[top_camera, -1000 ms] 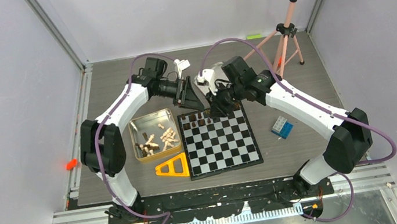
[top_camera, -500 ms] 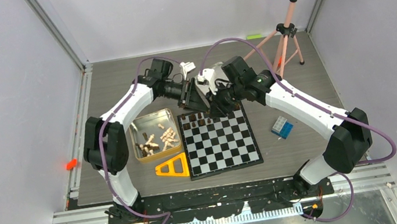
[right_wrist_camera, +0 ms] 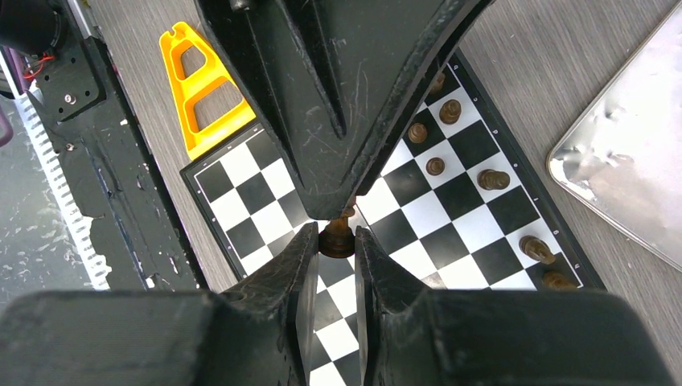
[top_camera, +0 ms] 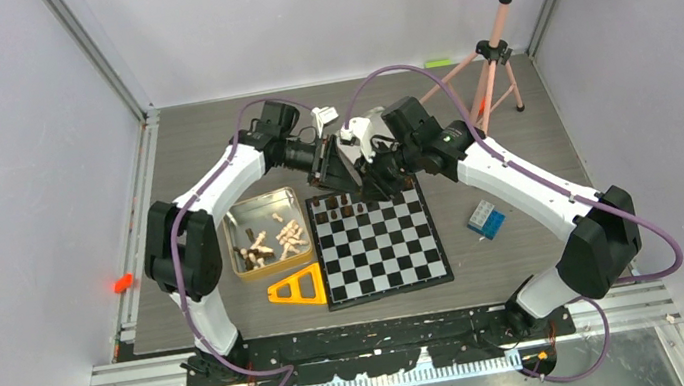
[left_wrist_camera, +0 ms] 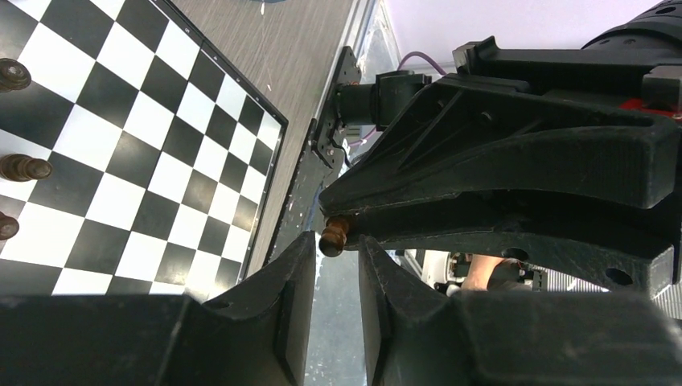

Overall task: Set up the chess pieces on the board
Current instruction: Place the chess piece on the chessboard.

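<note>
Left claw has swung in above the board's far edge, jaws slightly apart at the dark piece the right claw pinches. Likely a handover: next, close before release.

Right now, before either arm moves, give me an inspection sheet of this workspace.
Surface: grey wood-grain table, flat.
Job's things: board lies flat; dark chess pieces stand along its far rows; loose pieces in the gold tin.
Clutter: yellow triangle, blue block, silver lid, small red item off the left edge.
End effectors: right end effector shut on a dark piece above the board; left end effector open, jaws narrowly flanking that piece's free end.
Cables: purple cables run along both arms, none lying on the board.
Surroundings: pale walls, pink tripod at far right.
</note>
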Controlling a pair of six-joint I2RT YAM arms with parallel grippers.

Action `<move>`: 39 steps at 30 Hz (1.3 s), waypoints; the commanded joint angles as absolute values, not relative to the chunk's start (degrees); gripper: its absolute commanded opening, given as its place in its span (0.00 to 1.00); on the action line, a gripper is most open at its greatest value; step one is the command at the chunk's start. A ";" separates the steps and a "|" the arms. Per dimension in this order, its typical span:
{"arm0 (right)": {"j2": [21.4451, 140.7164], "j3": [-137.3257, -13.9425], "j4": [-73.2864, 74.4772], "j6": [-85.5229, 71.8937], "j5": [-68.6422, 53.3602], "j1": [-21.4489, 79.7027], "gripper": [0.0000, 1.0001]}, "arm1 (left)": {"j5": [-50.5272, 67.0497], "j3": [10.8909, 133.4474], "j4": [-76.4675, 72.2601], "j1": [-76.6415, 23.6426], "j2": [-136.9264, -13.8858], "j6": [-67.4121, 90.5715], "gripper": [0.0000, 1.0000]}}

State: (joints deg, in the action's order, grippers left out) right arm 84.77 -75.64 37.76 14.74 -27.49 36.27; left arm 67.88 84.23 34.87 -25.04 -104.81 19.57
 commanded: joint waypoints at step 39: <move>74.58 -69.79 36.66 14.87 -24.66 21.42 0.67 | 37.30 101.02 53.52 -29.36 -107.85 -1.59 0.00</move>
